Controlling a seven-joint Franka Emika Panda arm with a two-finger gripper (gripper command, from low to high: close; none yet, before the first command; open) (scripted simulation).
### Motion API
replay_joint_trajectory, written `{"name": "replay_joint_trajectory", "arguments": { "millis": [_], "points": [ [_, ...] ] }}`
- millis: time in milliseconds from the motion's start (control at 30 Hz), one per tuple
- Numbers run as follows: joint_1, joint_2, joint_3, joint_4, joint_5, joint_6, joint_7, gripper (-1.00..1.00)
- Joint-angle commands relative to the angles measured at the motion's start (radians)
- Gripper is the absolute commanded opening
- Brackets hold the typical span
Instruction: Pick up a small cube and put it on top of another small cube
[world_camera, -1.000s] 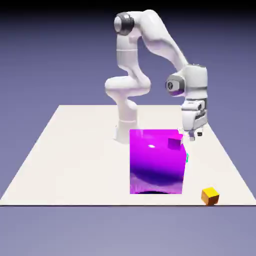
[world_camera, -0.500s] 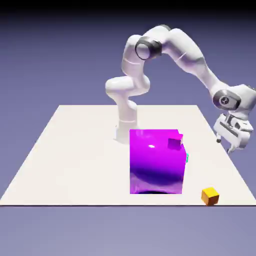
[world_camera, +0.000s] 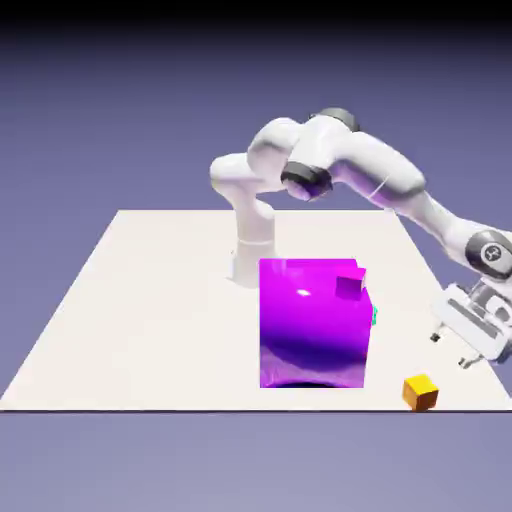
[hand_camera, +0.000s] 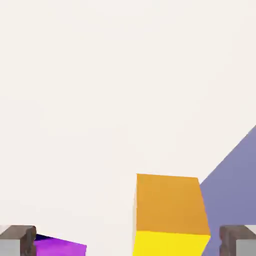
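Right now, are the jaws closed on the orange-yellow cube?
No, the jaws stand wide apart, and the exterior view shows the orange-yellow cube below them, near the table's edge.

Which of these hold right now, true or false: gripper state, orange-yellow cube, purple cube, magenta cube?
1. The gripper is open. True.
2. The orange-yellow cube is clamped between the fingertips. False: it sits on the table, near the edge.
3. The big purple cube is glossy. True.
4. The small magenta cube lies beyond the orange-yellow cube, on the exterior view's right. False: the magenta cube shows against the big purple cube, left of the orange-yellow one.
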Motion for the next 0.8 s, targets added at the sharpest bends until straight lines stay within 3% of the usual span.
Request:
{"name": "replay_joint_trajectory", "arguments": {
  "millis": [0,100,133,233,767],
  "points": [
    [0.0,0.0,0.0,0.0,0.0,0.0,0.0,0.0],
    [-0.042,0.057,-0.051,-0.038,-0.058,0.089,0.029,0.0],
    [-0.042,0.057,-0.051,-0.038,-0.058,0.089,0.029,-1.0],
    [-0.001,0.001,-0.001,-0.001,-0.001,0.002,0.001,-1.0],
    [-0.232,-0.221,0.308,-0.578,0.358,-0.001,0.552,-1.0]
  ]
}}
